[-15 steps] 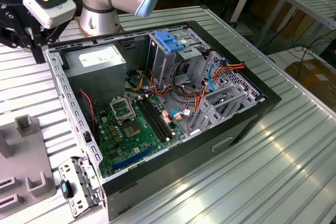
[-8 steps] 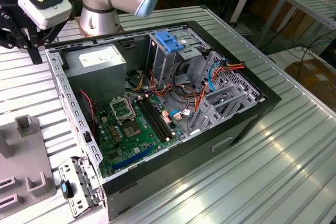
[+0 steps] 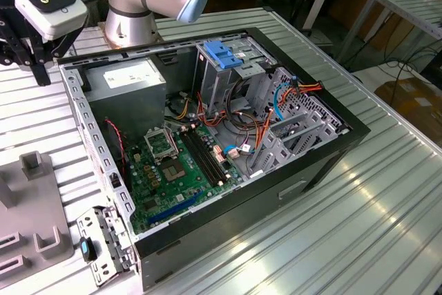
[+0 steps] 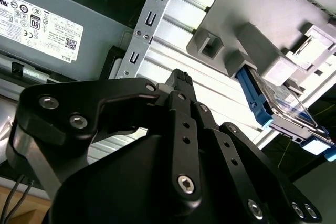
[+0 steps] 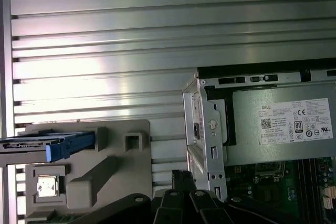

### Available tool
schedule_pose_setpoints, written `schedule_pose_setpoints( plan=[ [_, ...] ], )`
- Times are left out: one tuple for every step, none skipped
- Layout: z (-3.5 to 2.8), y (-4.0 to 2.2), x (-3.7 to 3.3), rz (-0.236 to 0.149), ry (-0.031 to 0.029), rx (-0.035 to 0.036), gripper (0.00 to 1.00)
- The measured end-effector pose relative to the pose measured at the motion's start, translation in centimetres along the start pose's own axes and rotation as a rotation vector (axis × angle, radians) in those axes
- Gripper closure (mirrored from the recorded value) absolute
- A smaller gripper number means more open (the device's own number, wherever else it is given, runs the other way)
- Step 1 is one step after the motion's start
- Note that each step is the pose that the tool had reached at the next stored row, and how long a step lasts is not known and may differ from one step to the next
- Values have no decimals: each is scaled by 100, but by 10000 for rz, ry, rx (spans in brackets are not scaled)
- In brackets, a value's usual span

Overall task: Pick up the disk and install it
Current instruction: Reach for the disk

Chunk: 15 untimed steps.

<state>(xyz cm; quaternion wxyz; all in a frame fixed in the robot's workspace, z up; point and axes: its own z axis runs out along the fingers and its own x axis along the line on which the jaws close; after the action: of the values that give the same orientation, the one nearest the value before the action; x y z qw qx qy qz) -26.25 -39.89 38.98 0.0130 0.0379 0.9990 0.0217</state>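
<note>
The disk point(image 5: 50, 143), a slim grey slab in a bright blue bracket, stands on edge in a slot of the grey fixture point(image 5: 113, 163) on the ribbed table. In the second wrist view the disk point(image 4: 273, 103) sits at the fixture's far end. My gripper point(image 4: 179, 77) is shut with nothing in it. It hangs over the table between the fixture and the open computer case, well short of the disk. In the first wrist view the gripper point(image 5: 181, 176) points at the gap beside the case's corner. In the exterior view the gripper point(image 3: 38, 67) is up at the left.
The open computer case point(image 3: 331, 150) lies on the table with its motherboard point(image 3: 173, 170), power supply point(image 3: 131, 77) and a metal drive cage topped by a blue plate point(image 3: 224, 53). Red and blue cables run near the cage. The grey fixture point(image 3: 31, 198) lies at the exterior view's left.
</note>
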Motion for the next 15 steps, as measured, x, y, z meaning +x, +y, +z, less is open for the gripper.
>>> schedule_pose_setpoints(
  plan=[
    [0, 0, 6, 0, 0, 0, 89],
    [0, -1, 12, 0, 0, 0, 89],
    [0, -2, 21, 0, 0, 0, 89],
    [0, -2, 27, 0, 0, 0, 89],
    [0, -3, 32, 0, 0, 0, 89],
    [0, -3, 39, 0, 0, 0, 89],
    [0, -4, 47, 0, 0, 0, 89],
    [0, -4, 54, 0, 0, 0, 89],
    [0, -5, 65, 0, 0, 0, 89],
    [0, -5, 70, 0, -1, -1, 89],
    [0, -6, 76, 0, 0, 0, 89],
    [0, -7, 84, 0, 0, 0, 89],
    [0, -7, 90, 0, 0, 0, 89],
    [0, -8, 97, 0, 0, 0, 89],
    [0, -8, 106, 0, 0, 0, 89]
  ],
)
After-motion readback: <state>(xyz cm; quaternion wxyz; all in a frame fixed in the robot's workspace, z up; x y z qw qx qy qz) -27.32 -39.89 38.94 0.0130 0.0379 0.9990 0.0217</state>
